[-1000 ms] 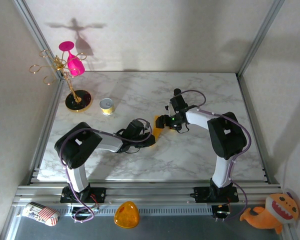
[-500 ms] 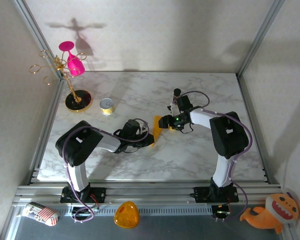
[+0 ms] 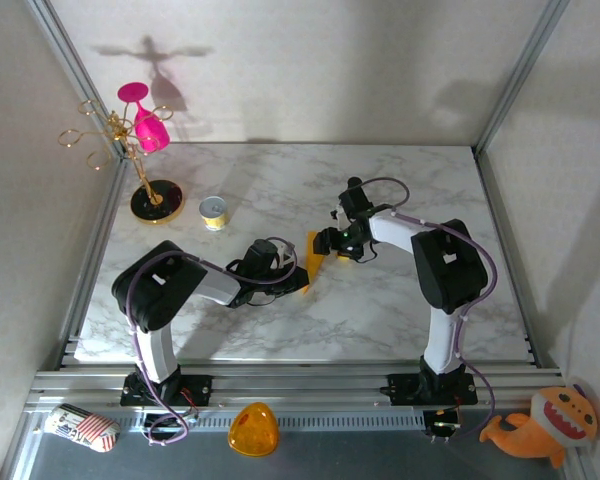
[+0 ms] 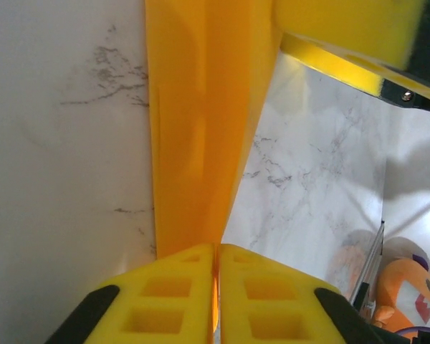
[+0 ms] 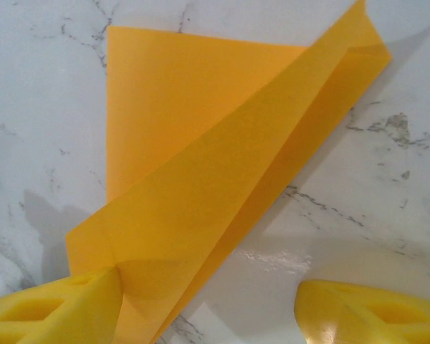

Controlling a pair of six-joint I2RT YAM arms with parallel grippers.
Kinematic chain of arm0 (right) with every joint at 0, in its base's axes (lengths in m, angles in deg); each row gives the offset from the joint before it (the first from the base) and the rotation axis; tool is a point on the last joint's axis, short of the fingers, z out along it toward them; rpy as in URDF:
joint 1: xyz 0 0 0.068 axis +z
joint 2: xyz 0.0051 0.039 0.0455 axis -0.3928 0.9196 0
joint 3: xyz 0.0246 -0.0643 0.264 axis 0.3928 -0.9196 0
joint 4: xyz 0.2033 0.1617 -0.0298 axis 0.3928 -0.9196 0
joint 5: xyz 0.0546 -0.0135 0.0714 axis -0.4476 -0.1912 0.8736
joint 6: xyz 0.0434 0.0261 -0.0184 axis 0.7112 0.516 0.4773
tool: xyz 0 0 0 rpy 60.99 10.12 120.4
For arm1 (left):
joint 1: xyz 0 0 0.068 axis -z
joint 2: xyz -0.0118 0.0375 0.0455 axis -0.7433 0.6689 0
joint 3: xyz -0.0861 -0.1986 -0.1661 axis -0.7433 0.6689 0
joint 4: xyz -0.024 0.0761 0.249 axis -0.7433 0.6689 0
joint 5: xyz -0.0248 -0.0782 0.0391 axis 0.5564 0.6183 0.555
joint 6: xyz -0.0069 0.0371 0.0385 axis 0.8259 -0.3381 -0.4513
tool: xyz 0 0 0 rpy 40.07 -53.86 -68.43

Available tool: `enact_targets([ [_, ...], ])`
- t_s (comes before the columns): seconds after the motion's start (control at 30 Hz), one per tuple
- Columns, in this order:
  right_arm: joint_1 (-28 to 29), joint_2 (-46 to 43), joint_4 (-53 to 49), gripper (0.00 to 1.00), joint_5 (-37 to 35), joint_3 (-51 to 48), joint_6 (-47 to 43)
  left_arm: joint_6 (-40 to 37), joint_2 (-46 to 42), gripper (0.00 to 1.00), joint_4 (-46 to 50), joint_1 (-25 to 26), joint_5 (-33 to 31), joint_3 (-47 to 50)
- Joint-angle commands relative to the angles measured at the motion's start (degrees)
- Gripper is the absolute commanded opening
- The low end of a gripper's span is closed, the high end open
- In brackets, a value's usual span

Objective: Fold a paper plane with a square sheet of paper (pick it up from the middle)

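The square sheet of paper (image 3: 315, 258) is an orange-yellow creased wedge at the table's middle, lying between both grippers. My left gripper (image 3: 302, 283) is shut on its narrow end. In the left wrist view the paper (image 4: 201, 107) runs away from the pinched pads of the left gripper (image 4: 216, 287) as a long folded strip. My right gripper (image 3: 325, 243) stands open over the wide end. From the right wrist, one flap of the paper (image 5: 201, 179) rises off the marble and leans on the left finger (image 5: 64, 312) of the right gripper (image 5: 208, 315); the other finger (image 5: 365, 312) is apart from it.
A gold stand with a pink glass (image 3: 145, 130) and a small yellow tin (image 3: 214, 211) sit at the back left. An orange plastic dome (image 3: 253, 430), a striped roll (image 3: 80, 427) and a plush toy (image 3: 540, 425) lie below the table's near rail.
The left gripper has turned slightly, still pinching the paper. The paper's upper flap stands more raised than a second ago. The right gripper has shifted a little beside it.
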Motion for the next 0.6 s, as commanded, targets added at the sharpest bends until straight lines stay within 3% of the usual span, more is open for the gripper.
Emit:
enact_targets([
  [0.0, 0.0, 9.0, 1.5, 0.72, -16.1, -2.2, 1.6, -0.3, -2.3, 0.14, 2.2, -0.4, -1.7, 1.1],
  [0.3, 1.5, 11.1, -0.3, 0.76, -20.2, -1.8, 5.1, -1.4, -8.1, 0.23, 5.3, -0.2, -6.7, 2.5],
  [0.57, 1.6, 12.0, -1.0, 0.77, -21.2, -1.9, 6.5, -6.5, -9.3, 0.35, 14.2, 2.8, -14.8, -2.3],
])
